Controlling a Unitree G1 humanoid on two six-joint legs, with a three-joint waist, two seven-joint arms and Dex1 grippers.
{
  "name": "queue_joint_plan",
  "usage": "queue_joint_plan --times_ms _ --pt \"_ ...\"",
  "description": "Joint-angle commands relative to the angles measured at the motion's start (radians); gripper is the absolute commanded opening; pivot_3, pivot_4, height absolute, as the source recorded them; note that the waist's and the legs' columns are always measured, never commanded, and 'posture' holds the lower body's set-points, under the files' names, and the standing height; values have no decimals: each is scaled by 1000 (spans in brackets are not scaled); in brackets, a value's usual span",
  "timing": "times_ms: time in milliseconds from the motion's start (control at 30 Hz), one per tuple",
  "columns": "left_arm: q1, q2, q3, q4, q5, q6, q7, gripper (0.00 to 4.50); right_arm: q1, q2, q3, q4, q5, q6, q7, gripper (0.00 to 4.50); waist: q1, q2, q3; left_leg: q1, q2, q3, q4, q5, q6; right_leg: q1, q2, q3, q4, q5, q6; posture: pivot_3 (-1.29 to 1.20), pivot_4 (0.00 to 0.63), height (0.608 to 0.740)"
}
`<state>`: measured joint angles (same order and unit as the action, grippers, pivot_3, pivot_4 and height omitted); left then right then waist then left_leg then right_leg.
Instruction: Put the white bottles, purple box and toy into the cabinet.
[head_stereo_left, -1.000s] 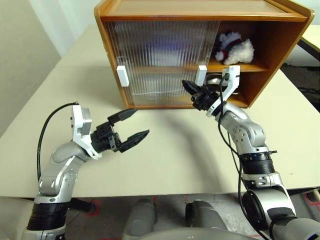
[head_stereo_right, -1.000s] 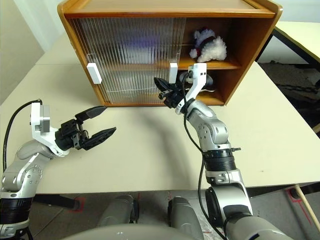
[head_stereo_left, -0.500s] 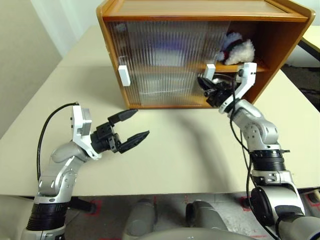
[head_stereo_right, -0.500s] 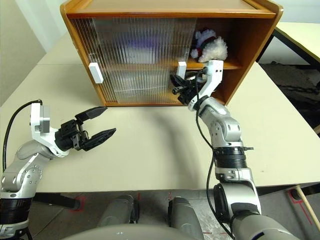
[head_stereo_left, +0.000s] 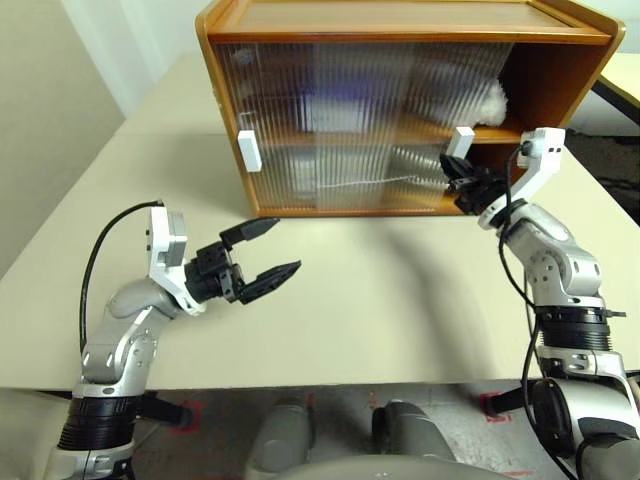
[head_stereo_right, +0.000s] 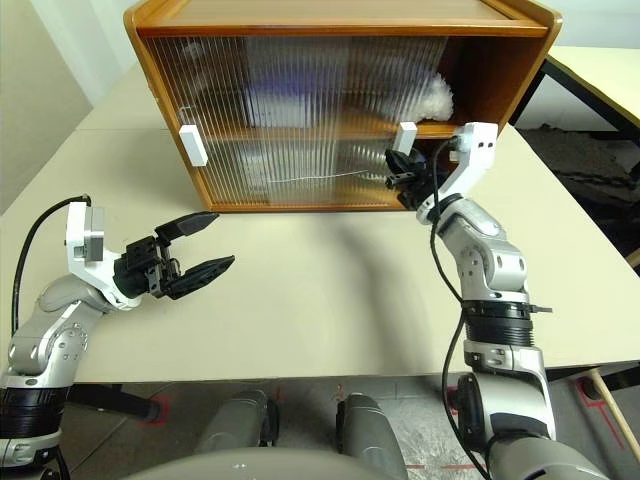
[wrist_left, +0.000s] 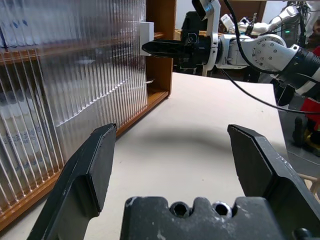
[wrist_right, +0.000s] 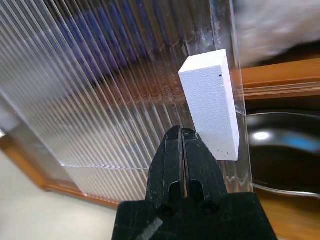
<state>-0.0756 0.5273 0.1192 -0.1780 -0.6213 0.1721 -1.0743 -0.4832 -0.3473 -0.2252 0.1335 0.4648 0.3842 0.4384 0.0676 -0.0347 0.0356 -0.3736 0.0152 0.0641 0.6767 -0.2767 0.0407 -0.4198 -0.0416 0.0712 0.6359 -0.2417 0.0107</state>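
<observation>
Looks like a robotics test room: plain beige table (head_stereo_left: 400, 300) bearing one wooden cabinet (head_stereo_left: 400, 20), red tape marks (head_stereo_left: 185, 412) on grey floor nearby, bare pale wall (head_stereo_left: 40, 110) left.

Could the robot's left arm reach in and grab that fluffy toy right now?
Probably not. The ribbed sliding door covers most of the toy, and the left gripper, fingers open, hovers over the table far across the cabinet.
</observation>
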Motion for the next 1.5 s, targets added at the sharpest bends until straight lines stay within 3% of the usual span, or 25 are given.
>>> queue_joint_plan --times_ms 33,833,967,1100,1200,1300,1500 --pt "-13 0 -9 10 9 -2 -2 4500 10 -38 -51 55 -28 -46 -16 39 0 0 0 0 0 0 1 0 0 1 0 0 0 0 0 153 0 740" --pt "-10 -11 -2 10 2 3 21 4500 -20 -144 -111 244 -118 -191 -57 39 -4 0 0 3 0 0 3 1 2 5 3 6 0 -1 3 159 0 740" --pt "-2 -14 10 4 -7 5 34 4500 -12 -129 -106 193 -74 -181 6 39 -3 0 0 2 0 0 3 1 2 5 3 7 0 -1 3 163 0 740" --pt "42 -5 61 -8 -31 7 52 4500 77 -127 -67 46 36 -142 219 76 -5 0 0 3 1 0 2 1 2 5 5 7 0 -1 3 180 7 740" --pt "65 -1 107 7 -28 1 78 4500 174 -149 -68 -13 102 -95 343 1017 -5 0 0 3 3 -1 2 0 2 5 5 5 -1 -1 3 186 14 740" --pt "71 10 134 58 32 -5 142 4500 247 -181 -93 60 87 -126 401 2126 3 0 1 3 3 -2 2 0 2 6 4 4 -1 -1 3 189 18 740" --pt "30 -20 172 207 179 -38 375 4500 200 -232 -193 471 22 -360 366 4391 4 -2 11 9 1 0 3 -1 0 13 1 2 -3 -3 5 185 35 740"
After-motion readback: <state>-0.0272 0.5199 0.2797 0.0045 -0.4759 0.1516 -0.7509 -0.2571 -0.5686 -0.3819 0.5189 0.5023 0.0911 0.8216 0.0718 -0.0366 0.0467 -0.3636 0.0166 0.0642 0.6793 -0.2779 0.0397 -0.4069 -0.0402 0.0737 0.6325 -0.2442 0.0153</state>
